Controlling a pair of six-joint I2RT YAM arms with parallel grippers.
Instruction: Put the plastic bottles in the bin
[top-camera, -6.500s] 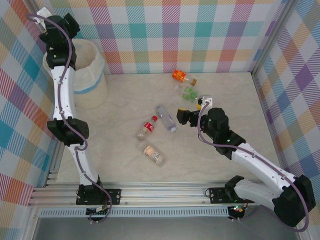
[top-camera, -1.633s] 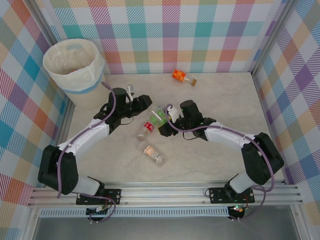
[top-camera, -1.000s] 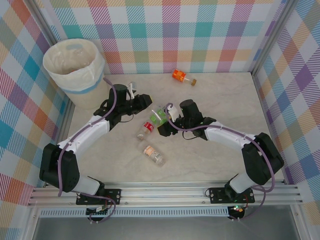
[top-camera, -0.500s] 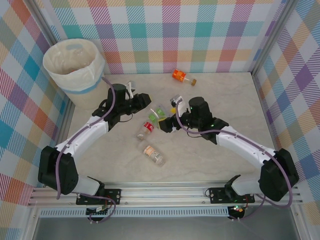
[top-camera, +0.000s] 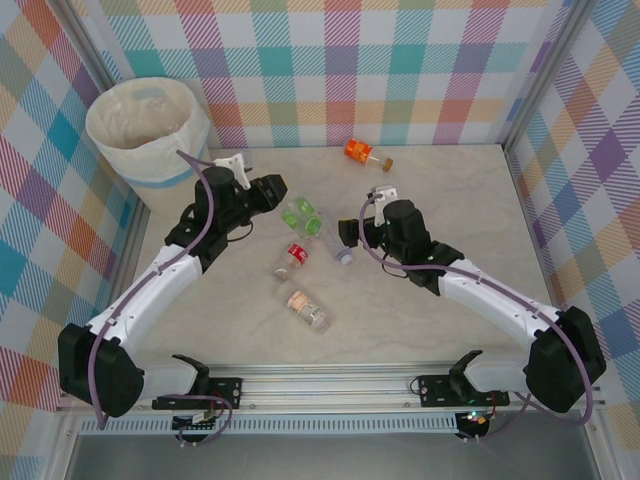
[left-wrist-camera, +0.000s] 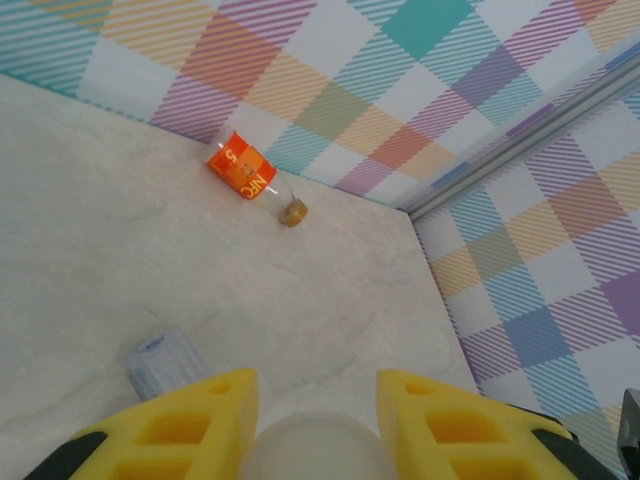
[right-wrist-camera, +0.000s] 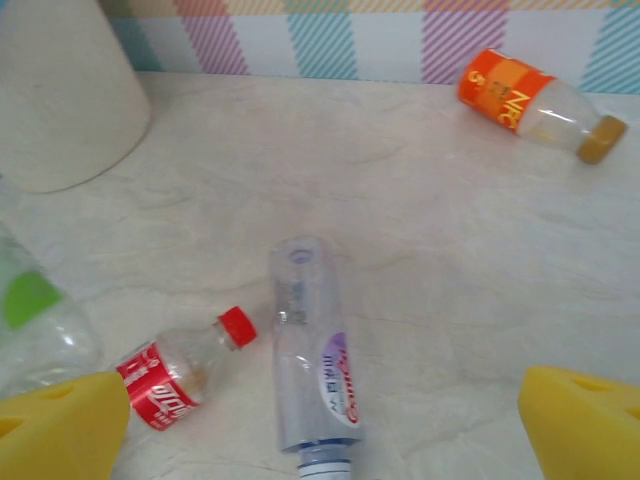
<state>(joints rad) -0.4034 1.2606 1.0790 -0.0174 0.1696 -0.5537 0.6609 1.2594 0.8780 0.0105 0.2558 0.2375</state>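
Green-labelled bottle (top-camera: 303, 217): left of mid-counter (top-camera: 450, 190), one end pinched in the left jaws. From the left wrist, a pale round end sits tight between the yellow fingers (left-wrist-camera: 180, 425). Its long axis runs straight out from the jaws, away from the bin. Whether it clears the counter we cannot tell.

Bin (top-camera: 172, 172): far-left corner of the counter, behind those jaws, which point toward the right edge. Our reading is that the coming move turns on this. The left arm (top-camera: 165, 265) would have to swing the bottle back round to that corner and over the rim. It is much the nearer arm; the right arm (top-camera: 480, 295) is well apart from the bin.

Right jaws: spread wide, holding nothing, above a clear bottle (right-wrist-camera: 312, 350) with a purple-blue label lying flat mid-counter. Its long axis runs between the two fingers (right-wrist-camera: 60, 425), neck toward the wrist, so they straddle its width. We judge it a likely next pick.

Others loose: a red-labelled bottle (right-wrist-camera: 180, 375) just beside the clear one, a pale-labelled bottle (top-camera: 308, 308) toward the near edge, an orange-labelled bottle (right-wrist-camera: 525, 100) by the far edge
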